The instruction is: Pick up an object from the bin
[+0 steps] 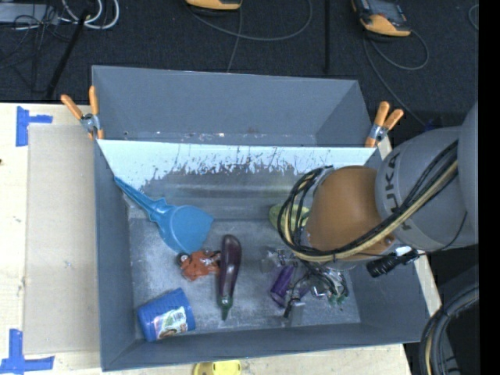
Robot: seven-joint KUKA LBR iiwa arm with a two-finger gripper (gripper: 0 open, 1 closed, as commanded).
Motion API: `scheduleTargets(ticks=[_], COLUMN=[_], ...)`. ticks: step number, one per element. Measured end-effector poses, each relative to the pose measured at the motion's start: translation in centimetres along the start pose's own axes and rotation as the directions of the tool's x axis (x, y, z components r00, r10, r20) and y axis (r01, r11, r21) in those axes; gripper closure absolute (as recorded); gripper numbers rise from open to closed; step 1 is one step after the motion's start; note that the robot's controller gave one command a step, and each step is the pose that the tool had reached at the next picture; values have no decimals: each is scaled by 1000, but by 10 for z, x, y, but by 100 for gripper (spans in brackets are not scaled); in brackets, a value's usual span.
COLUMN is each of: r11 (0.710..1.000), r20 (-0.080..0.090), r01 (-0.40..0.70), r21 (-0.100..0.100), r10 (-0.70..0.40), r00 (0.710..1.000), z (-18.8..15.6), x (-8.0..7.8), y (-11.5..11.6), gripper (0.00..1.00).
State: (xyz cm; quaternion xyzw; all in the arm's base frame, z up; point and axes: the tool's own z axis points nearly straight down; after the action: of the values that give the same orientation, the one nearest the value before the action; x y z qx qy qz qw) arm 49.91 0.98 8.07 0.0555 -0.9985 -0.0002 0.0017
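My gripper (310, 282) is low in the right half of the bin, under the arm's orange cover. A small purple object (281, 283) lies right against its left side; whether it is held I cannot tell. A dark purple eggplant (228, 269) lies lengthwise a little further left. Part of a pale green thing (276, 213) peeks out behind the cover, toward the back wall.
A blue scoop (178, 222) leans from the left wall toward the middle. A small orange-red toy (198, 264) sits beside the eggplant. A blue can (165, 315) lies in the front left corner. The arm and its cables cover the bin's right side.
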Motion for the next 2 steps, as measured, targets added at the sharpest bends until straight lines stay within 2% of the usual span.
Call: scheduleTargets(ticks=[1, 2], r11=[991, 996], r20=[3, 3], r01=[134, -88], r21=[-1, 0], r10=[-134, 88], r00=[991, 996], z=[-1, 11], x=[-2, -21], y=[-41, -57], gripper=[0, 100])
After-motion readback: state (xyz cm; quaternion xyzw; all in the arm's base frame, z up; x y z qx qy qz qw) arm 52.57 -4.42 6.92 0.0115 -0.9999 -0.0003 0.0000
